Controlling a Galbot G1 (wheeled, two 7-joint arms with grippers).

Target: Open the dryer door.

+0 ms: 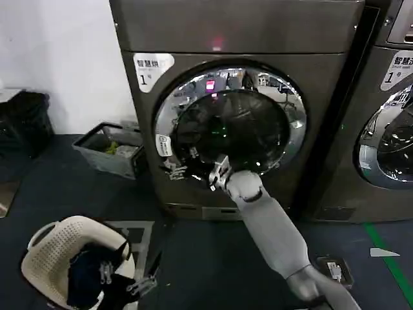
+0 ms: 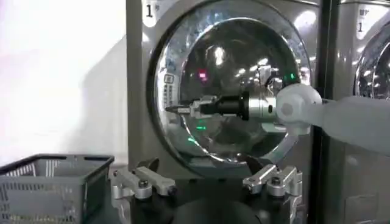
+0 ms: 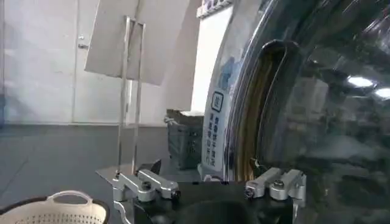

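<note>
Reaching step: right gripper [image 1: 181,170] at dryer door [image 1: 229,126] left chrome edge, fingers apart, nothing gripped; next needs hooking the edge recess and pulling outward

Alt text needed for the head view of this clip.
The right pincer reaches the lower left chrome rim of the closed dryer door on the dryer marked "1". A cream laundry basket sits on the floor at lower left.

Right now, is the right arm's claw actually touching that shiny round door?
Cannot tell. In the head view the right gripper overlaps the dryer door's lower chrome ring, but no view plainly shows contact or a gap.
</note>
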